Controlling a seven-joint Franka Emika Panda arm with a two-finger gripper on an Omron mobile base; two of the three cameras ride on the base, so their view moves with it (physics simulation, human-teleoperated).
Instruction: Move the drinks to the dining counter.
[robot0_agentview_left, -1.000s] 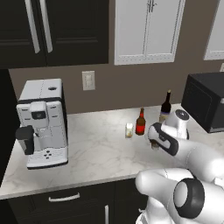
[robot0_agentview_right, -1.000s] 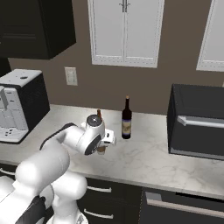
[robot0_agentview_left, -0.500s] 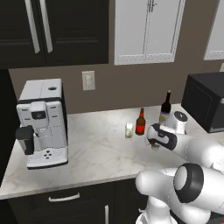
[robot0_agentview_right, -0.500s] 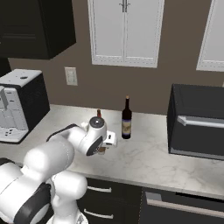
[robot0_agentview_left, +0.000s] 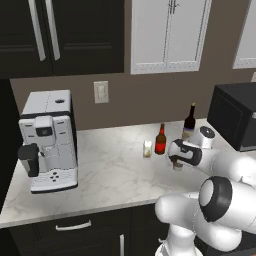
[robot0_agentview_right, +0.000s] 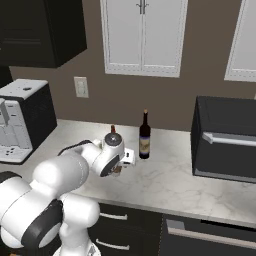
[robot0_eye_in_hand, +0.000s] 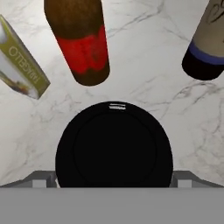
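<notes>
While the left base view takes in the white and black coffee machine (robot0_agentview_left: 47, 140) at the far end of the white-grey marbled bench (robot0_agentview_left: 105, 170), the right base view instead shows the black microwave (robot0_agentview_right: 225, 137) at the other end, with the tall dark wine bottle with a pale label (robot0_agentview_right: 144, 136) standing free between it and the arm. From the left, the shorter red bottle with a brown neck (robot0_agentview_left: 160, 139) and the small whitish carton (robot0_agentview_left: 147, 148) stand side by side, the wine bottle behind them near the wall; from the right, the white hand hides all but the red bottle's top (robot0_agentview_right: 113, 129). Only a sliver of the brown paper cup with a dark lid (robot0_agentview_left: 177, 164) peeks below the hand in the left view.

Looking straight down, the hand view shows that cup's round black lid (robot0_eye_in_hand: 113, 144) close beneath, centred between the fingers (robot0_eye_in_hand: 113, 179), with the red bottle and the carton's yellow-green side (robot0_eye_in_hand: 22, 65) beyond it and the wine bottle's base to one side. The two fingers are spread wide, one on each side of the lid, and whether they touch the cup cannot be told. All four drinks stand on this bench.
</notes>
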